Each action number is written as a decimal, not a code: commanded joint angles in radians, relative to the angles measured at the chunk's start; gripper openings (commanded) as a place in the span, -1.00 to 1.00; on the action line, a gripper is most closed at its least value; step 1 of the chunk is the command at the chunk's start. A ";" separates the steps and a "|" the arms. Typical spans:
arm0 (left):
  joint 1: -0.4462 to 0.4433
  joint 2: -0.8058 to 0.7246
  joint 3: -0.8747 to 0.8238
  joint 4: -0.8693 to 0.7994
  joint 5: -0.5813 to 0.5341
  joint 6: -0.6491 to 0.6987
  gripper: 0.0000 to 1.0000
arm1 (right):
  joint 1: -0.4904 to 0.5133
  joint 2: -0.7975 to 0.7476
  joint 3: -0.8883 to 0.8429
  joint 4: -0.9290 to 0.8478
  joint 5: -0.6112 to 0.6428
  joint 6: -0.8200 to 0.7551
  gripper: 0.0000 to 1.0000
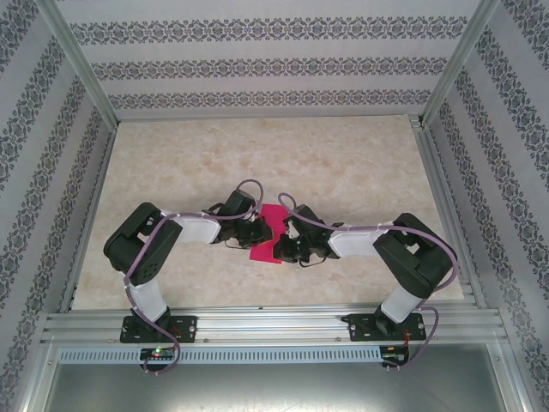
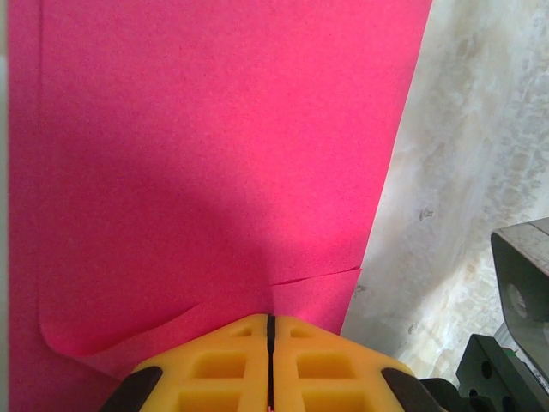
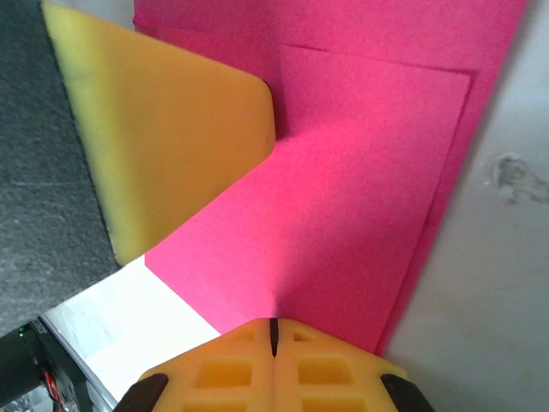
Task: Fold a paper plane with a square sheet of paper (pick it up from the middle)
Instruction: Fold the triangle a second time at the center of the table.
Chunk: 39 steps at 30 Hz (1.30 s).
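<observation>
- The square sheet of paper (image 1: pixel 270 225) is magenta-pink and lies on the desk (image 1: pixel 343 163), in the near half, about in the middle between left and right.
- From above it looks narrower than a square, and its long side runs away from the arm bases with a small tilt.
- In the left wrist view the paper (image 2: pixel 214 172) has a second layer on top, with a rounded fold at the lower left and a thin crease line that runs to its right edge.
- In the right wrist view the paper (image 3: pixel 343 197) also shows two layers, the upper one ending a little inside the edge of the lower one.
- The left gripper (image 1: pixel 260 233) is over the middle of the paper. Its yellow fingers (image 2: pixel 223 365) are pressed together, and the paper goes in between their tips, so it is gripping the paper.
- The right gripper (image 1: pixel 285 245) is at the right edge of the paper, just opposite the left one. Its fingers (image 3: pixel 317 369) are closed too, and a corner of the paper ends at their tips, pinched there.
- One yellow finger of the left gripper (image 3: pixel 171 129) reaches over the paper in the right wrist view.
- The desk is pale marble pattern, with patterned walls around it.
</observation>
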 commanded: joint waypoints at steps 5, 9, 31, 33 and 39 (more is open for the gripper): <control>0.056 0.020 -0.019 -0.009 -0.067 0.050 -0.79 | -0.006 0.051 -0.021 -0.160 0.066 -0.030 -1.00; 0.088 0.026 -0.029 0.017 -0.065 0.059 -0.79 | -0.007 0.056 -0.022 -0.156 0.063 -0.031 -1.00; 0.201 -0.070 0.015 -0.086 -0.018 0.179 -0.72 | -0.010 0.070 -0.004 -0.150 0.040 -0.032 -1.00; 0.200 -0.097 0.010 -0.082 -0.002 0.174 -0.69 | -0.011 0.070 -0.001 -0.153 0.040 -0.033 -1.00; 0.147 -0.167 -0.022 -0.054 0.048 0.145 -0.67 | -0.012 0.070 0.003 -0.154 0.038 -0.033 -1.00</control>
